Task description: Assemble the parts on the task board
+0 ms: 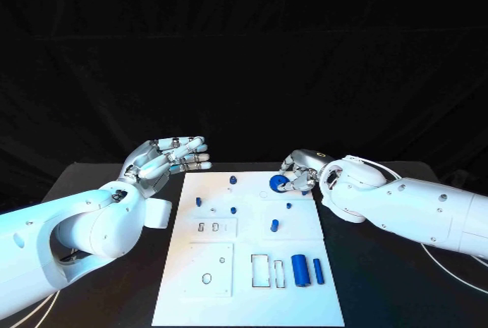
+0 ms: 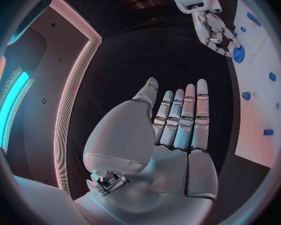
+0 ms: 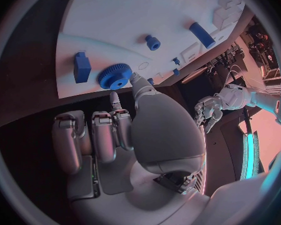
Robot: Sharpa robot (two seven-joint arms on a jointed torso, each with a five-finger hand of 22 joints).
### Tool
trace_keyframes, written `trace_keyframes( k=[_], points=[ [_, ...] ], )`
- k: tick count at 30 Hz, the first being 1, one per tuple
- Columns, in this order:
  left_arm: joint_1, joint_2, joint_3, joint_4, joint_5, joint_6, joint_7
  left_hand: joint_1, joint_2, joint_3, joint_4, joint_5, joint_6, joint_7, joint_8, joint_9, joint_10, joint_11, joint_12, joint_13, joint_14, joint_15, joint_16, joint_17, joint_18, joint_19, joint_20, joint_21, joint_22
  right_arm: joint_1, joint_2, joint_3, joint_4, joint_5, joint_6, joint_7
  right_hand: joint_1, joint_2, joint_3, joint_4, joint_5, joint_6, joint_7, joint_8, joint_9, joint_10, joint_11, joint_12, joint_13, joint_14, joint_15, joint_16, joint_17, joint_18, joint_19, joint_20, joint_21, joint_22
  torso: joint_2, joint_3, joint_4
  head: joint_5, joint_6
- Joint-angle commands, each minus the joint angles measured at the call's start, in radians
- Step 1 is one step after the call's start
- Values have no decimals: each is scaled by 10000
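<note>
Task board (image 1: pixel 249 286): flat white rectangular plate, centre of the head view on the black counter (image 1: pixel 122 271); no legible writing. Blue gear (image 1: pixel 278 183): toothed disc at the board's upper right edge, pinched by the right robot hand (image 1: pixel 298 174). Large blue cylinder (image 1: pixel 300 270) and slimmer blue rod (image 1: pixel 318 271): lower right, lying side by side. Left robot hand (image 1: pixel 173 159): upper left, raised off the counter, fingers straight, grasping nothing.

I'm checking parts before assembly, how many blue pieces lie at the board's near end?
2: a thick cylinder and a thin rod, side by side near the board's right edge. Nothing covers that end.
</note>
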Motion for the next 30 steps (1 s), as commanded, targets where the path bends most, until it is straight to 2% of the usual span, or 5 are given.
trace_keyframes(
  k=[1, 11, 19, 30],
  points=[
    [13, 19, 6, 15, -1, 219, 39, 33, 97, -4, -49, 25, -25, 44, -61, -7, -20, 59, -49, -14, 8, 25, -40, -9, 20, -79, 19, 67, 1, -5, 42, 1, -66, -198, -50, -157, 99, -18, 58, 1, 50, -80, -23, 43, 15, 64, 75, 35, 1465, 976, 71, 55, 2239, -139, 1043, 56, 36, 2629, 1, -1, 2, 1, 0],
    [13, 19, 6, 8, -1, 222, 25, 35, 102, -1, -51, 25, -24, 45, -63, -7, -21, 59, -53, -13, 8, 26, -45, -9, 20, -81, 20, 68, 1, -4, 159, 2, -309, -270, 62, -197, 108, 4, 70, -6, 55, -92, -19, 49, 19, 15, 79, -15, 1412, 980, 74, 68, 2260, -139, 1043, 59, 36, 2629, 3, 1, 8, 22, -10],
    [13, 26, 6, 2, -1, 229, 10, 35, 102, -1, -51, 25, -24, 45, -63, -7, -21, 59, -53, -13, 8, 26, -45, -9, 20, -81, 20, 68, 1, -24, 275, 1, -346, -292, 224, -145, 108, 4, 71, -7, 54, -94, -19, 49, 20, 23, 79, -5, 1422, 979, 74, 66, 2258, -139, 1043, 59, 36, 2629, 3, 3, 8, 34, -68],
    [13, 17, 6, -13, -1, 259, -57, 38, 112, 8, -61, 25, -25, 49, -75, -6, -26, 63, -67, -13, 4, 29, -62, -11, 20, -90, 23, 71, 1, -58, 336, -1, -371, -380, 328, -159, 105, 9, 71, -7, 48, -93, -19, 54, 22, 37, 80, 11, 1439, 983, 76, 76, 2273, -139, 1043, 61, 36, 2629, 6, -1, 15, 12, -83]
  ],
)
